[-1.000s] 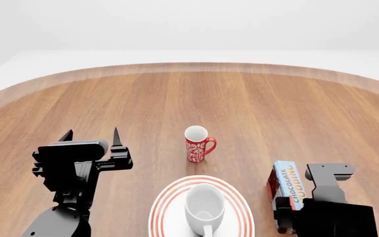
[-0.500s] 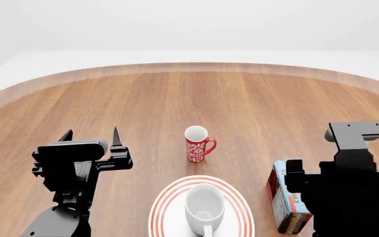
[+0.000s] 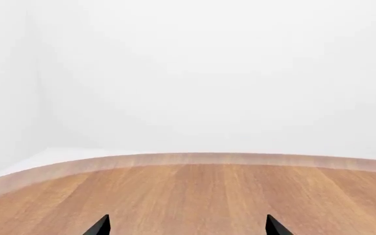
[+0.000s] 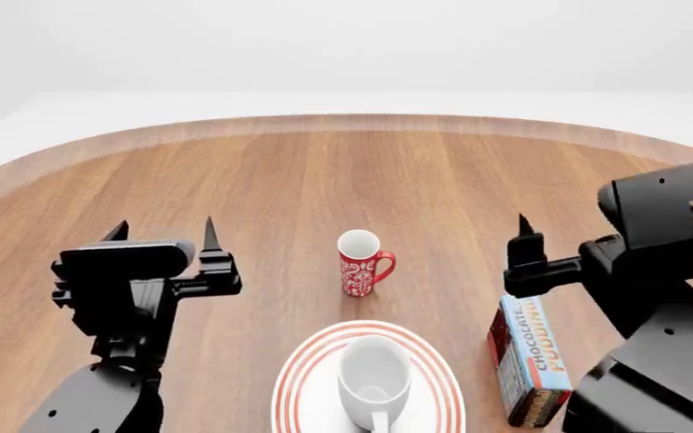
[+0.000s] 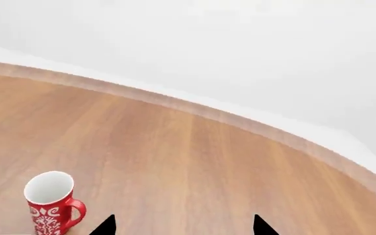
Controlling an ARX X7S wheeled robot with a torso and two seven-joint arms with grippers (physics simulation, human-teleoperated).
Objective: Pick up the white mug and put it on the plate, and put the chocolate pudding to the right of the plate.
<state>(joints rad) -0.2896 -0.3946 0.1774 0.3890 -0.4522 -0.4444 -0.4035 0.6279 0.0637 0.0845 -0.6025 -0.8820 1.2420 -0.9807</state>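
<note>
The white mug (image 4: 374, 377) stands upright on the red-ringed plate (image 4: 302, 376) at the near middle of the table, handle toward me. The chocolate pudding (image 4: 527, 357) box stands on the wood just right of the plate, free of any gripper. My right gripper (image 4: 573, 245) is open and empty, raised above and behind the box; the right wrist view shows its two fingertips wide apart (image 5: 182, 226) over bare wood. My left gripper (image 4: 163, 233) is open and empty, raised left of the plate; its tips also show apart in the left wrist view (image 3: 186, 227).
A red mug with a white pattern (image 4: 360, 262) stands behind the plate, handle to the right; it also shows in the right wrist view (image 5: 49, 200). The wooden table (image 4: 346, 180) has a curved far edge against a white floor and wall.
My right gripper has let go of the chocolate pudding box and risen up and back from it. The box now stands alone right of the plate. The left arm shifted only slightly.
</note>
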